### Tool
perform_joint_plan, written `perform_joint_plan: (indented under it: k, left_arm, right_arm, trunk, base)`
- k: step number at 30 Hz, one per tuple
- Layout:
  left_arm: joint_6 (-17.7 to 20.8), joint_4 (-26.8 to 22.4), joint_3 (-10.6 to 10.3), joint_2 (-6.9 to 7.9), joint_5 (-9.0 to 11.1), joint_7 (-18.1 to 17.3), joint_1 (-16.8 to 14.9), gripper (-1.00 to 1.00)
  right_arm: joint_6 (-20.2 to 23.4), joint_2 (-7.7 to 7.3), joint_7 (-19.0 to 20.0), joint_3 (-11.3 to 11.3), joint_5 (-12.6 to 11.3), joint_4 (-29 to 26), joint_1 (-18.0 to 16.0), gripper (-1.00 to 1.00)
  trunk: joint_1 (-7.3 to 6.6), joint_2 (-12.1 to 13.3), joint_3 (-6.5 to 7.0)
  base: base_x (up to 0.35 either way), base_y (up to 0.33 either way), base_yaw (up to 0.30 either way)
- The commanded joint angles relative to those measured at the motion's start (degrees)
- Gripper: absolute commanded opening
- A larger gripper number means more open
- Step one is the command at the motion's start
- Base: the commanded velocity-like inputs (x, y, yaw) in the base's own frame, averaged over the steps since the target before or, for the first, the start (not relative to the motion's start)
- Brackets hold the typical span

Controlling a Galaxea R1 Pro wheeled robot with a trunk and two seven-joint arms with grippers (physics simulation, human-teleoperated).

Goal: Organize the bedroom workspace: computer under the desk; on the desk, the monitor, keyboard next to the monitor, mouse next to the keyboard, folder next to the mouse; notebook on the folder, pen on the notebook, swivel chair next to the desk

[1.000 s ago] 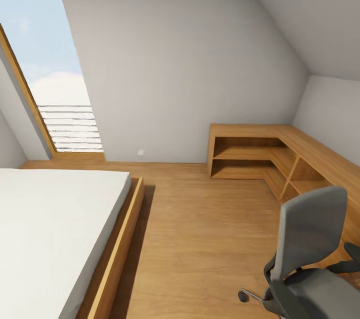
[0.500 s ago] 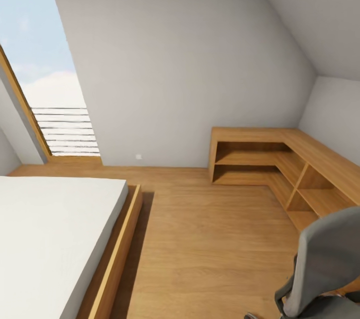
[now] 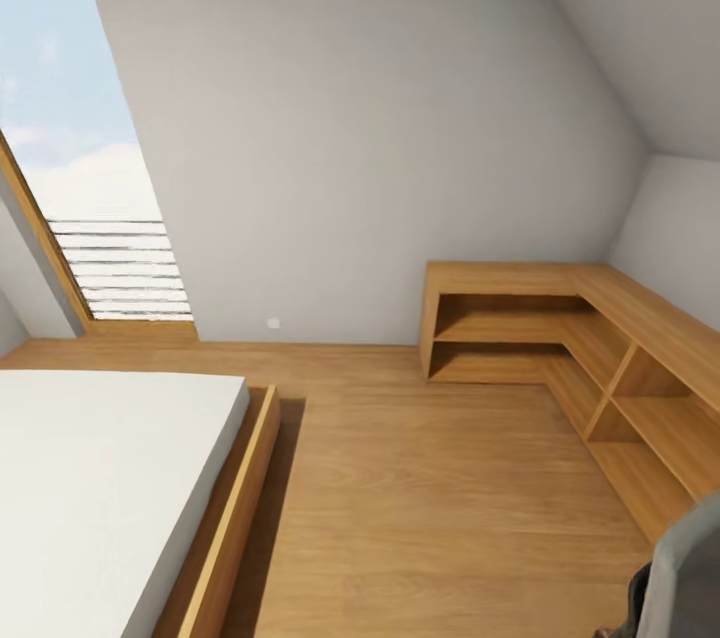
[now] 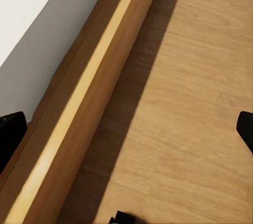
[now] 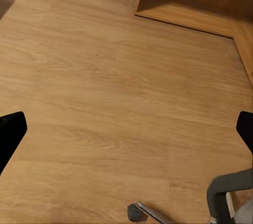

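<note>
**Robot in transit, attic bedroom**

Head view: swivel chair (image 3: 685, 583) cut off at lower right, near the wooden shelf bench (image 3: 560, 338). Bed (image 3: 100, 478) at left, skylight (image 3: 70, 148) beyond it. Left hand (image 4: 126, 129) hangs over the floor (image 4: 195, 103) beside the bed frame, fingers spread wide, holding nothing. Right hand (image 5: 126, 129) likewise wide and empty above the chair's castor (image 5: 135, 212).

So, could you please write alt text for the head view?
An attic bedroom with a light wooden floor: a white bed at left, a wooden corner shelf bench at right. A grey swivel chair shows at the lower right corner.
</note>
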Motion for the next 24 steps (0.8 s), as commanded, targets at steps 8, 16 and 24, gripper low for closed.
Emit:
perform_joint_plan:
  k: [8, 16, 24]
  left_arm:
    - [0.19, 0.34, -0.51, 0.07, 0.09, 0.50, -0.04, 1.00]
    - [0.23, 0.96, -0.58, 0.10, 0.09, 0.50, -0.04, 1.00]
    - [0.23, 1.08, -0.58, 0.12, 0.09, 0.50, -0.04, 1.00]
  right_arm:
    - [-0.10, 0.00, -0.18, 0.54, -0.32, 0.05, -0.03, 1.00]
    - [-0.10, -0.06, -0.18, 0.50, -0.32, 0.05, -0.03, 1.00]
    - [-0.10, -0.06, -0.18, 0.43, -0.36, 0.07, -0.02, 1.00]
  trunk:
    - [0.07, -0.11, -0.12]
    - [0.07, -0.11, -0.12]
    - [0.07, -0.11, -0.12]
  base:
    - [0.325, 0.000, 0.000]
    - [0.325, 0.000, 0.000]
    - [0.325, 0.000, 0.000]
